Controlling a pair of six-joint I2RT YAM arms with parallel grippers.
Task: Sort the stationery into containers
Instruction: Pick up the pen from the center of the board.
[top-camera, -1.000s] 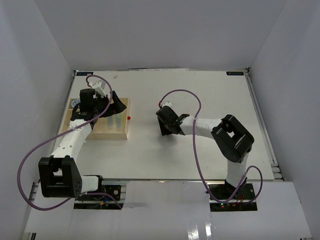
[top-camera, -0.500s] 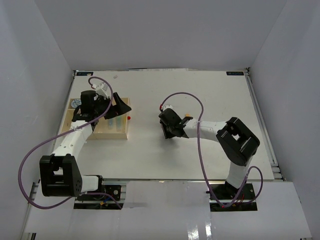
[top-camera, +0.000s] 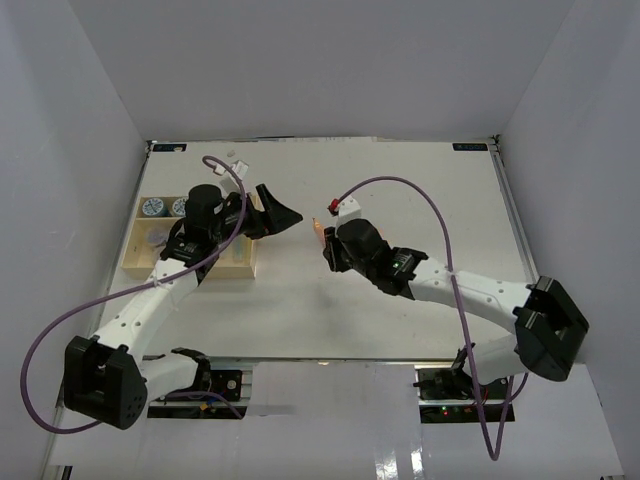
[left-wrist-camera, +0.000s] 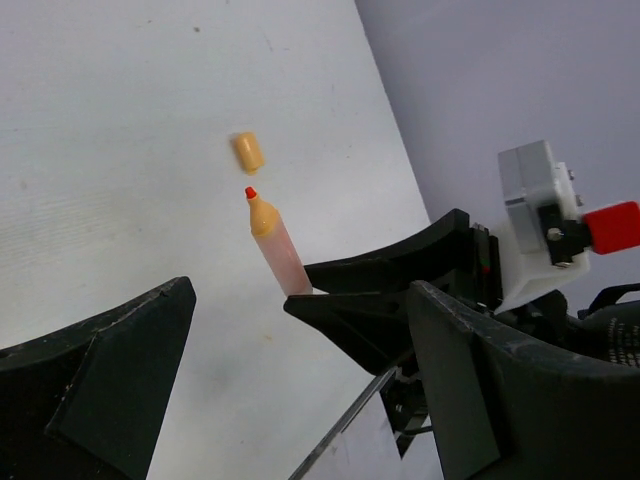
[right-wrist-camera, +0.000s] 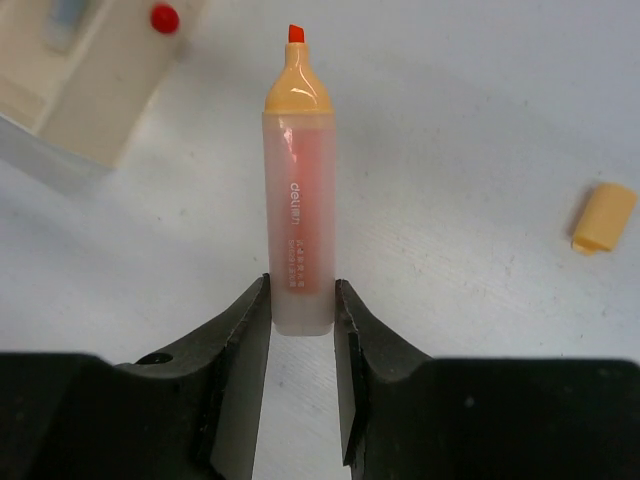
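The right gripper (right-wrist-camera: 300, 300) is clamped on the tail of the orange highlighter (right-wrist-camera: 298, 200). The highlighter's long axis runs straight out ahead of the fingers, bare red tip farthest away, and its cap (right-wrist-camera: 603, 217) lies on the table to the right. Since a second ago the left gripper (top-camera: 278, 210), spread wide and empty, has swung off the tray (top-camera: 135, 268) toward it.

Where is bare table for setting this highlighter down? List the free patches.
The table is bare along its far right, beyond the right arm, and in the near strip between both arms' bases. Crowded: the gap between left gripper and right gripper, holding the highlighter, beside the tray and loose cap.
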